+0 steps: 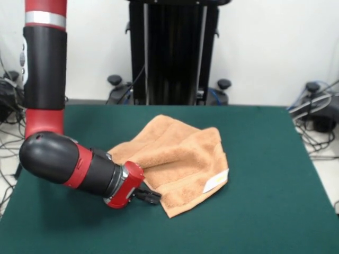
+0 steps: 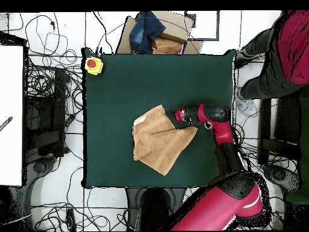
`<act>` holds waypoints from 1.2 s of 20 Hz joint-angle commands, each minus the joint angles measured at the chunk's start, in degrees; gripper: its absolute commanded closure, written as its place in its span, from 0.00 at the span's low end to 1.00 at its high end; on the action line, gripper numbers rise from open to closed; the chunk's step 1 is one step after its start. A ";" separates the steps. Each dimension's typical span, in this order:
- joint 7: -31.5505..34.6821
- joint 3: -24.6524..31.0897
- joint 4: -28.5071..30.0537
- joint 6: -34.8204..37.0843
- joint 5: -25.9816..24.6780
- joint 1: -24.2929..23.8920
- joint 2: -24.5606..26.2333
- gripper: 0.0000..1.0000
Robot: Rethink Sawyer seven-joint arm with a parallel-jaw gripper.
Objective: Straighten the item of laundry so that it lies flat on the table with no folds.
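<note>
Towel (image 1: pixel 177 159) lies folded on green desk (image 1: pixel 265 174); hand (image 1: pixel 150 197) low at its near edge corner, fingers apparently pinching edge, grip unclear.

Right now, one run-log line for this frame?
stage: straightening | towel: folded over, not flat, label showing | gripper: low at towel's edge, grip unclear | table: towel near centre

Peach-orange terry towel (image 1: pixel 177 159) with a small white label (image 1: pixel 216 183) and woven band near its near edge, dark green table (image 1: pixel 265 211) cover, red and black arm (image 1: pixel 69 164), yellow box with red button (image 2: pixel 93 64)
</note>
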 commanded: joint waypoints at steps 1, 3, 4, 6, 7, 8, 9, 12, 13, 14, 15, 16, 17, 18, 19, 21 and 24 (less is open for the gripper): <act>3.83 -7.95 -11.24 -19.03 -9.70 3.66 5.97 1.00; 3.95 -10.15 -14.04 -16.60 -12.04 5.23 4.86 1.00; 5.07 -12.93 -14.33 -17.39 -15.13 6.58 3.14 1.00; 10.21 -17.97 -13.13 -16.34 -18.42 8.93 0.20 1.00; 11.99 -19.46 -11.47 -19.00 -19.77 9.53 -1.15 1.00; 13.97 -20.82 -10.08 -20.66 -20.74 10.11 -2.15 1.00; 16.19 -22.37 -8.41 -23.67 -22.11 10.89 -3.33 1.00; 23.63 -27.12 -3.69 -31.45 -25.63 13.66 -6.32 1.00; 26.84 -29.06 -2.61 -33.56 -26.71 15.01 -6.86 1.00; 30.05 -30.99 -1.53 -35.67 -27.79 16.35 -7.39 1.00; 32.54 -32.54 -0.73 -36.97 -28.28 17.45 -7.68 1.00; 34.79 -33.81 0.10 -38.37 -28.67 18.36 -7.88 1.00; 36.26 -34.74 0.75 -39.16 -28.62 18.99 -8.01 1.00; 36.88 -35.20 1.32 -39.73 -28.31 19.25 -8.11 1.00; 37.03 -35.33 1.81 -40.06 -27.99 19.27 -8.21 1.00; 36.54 -35.17 2.65 -40.89 -27.33 19.00 -8.35 1.00; 35.34 -34.75 3.04 -40.60 -27.21 18.53 -8.68 1.00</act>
